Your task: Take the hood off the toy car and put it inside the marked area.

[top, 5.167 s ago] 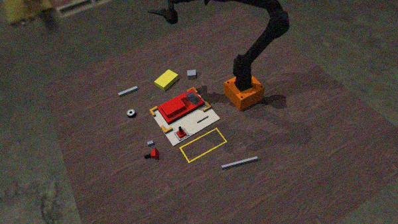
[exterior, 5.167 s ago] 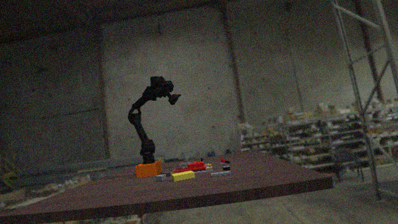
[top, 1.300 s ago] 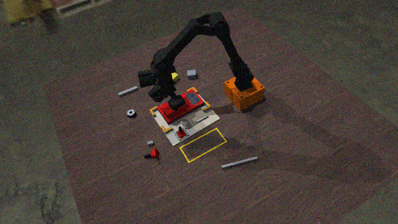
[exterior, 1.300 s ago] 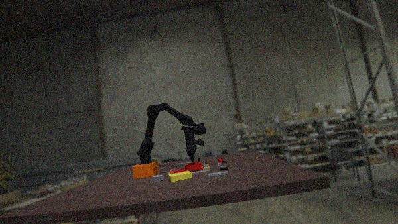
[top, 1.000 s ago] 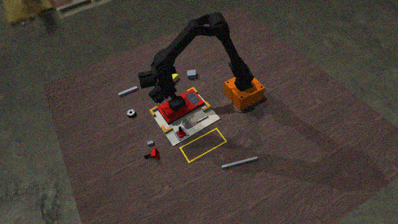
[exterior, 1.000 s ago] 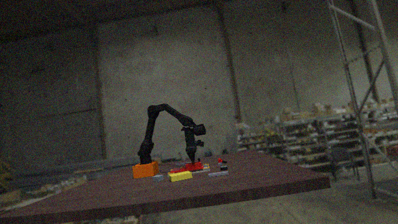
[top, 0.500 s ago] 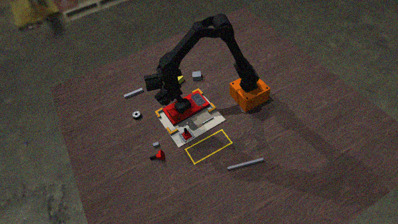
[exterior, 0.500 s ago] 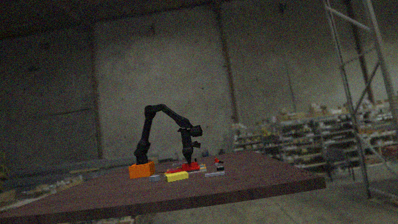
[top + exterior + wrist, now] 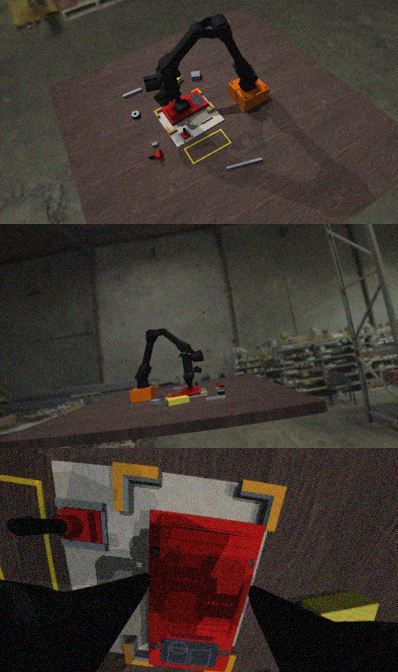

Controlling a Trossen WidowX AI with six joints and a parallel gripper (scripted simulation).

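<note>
The red toy car (image 9: 190, 103) (image 9: 186, 393) sits on a white base plate (image 9: 215, 117) (image 9: 200, 495) between orange corner brackets. Its hood (image 9: 170, 113) (image 9: 202, 543) is on the car, at the end away from the grey windscreen (image 9: 197, 98) (image 9: 187, 650). My gripper (image 9: 180, 107) (image 9: 190, 386) (image 9: 200, 584) is open and empty. It is low over the car, with one black finger on each side of the red body. I cannot tell whether the fingers touch it. The marked area is a yellow rectangle (image 9: 202, 138) (image 9: 50, 555) on the table just beyond the plate.
A red clamp with a black handle (image 9: 185, 133) (image 9: 80, 525) stands on the plate. A yellow block (image 9: 180, 79) (image 9: 177, 400) (image 9: 345, 605) lies behind the arm. Grey bars (image 9: 132, 93) (image 9: 244, 164), a grey cube (image 9: 196, 75), a white ring (image 9: 135, 114) and a red cone (image 9: 159, 154) are scattered around. The arm's orange base (image 9: 249, 94) (image 9: 142, 393) stands to the right.
</note>
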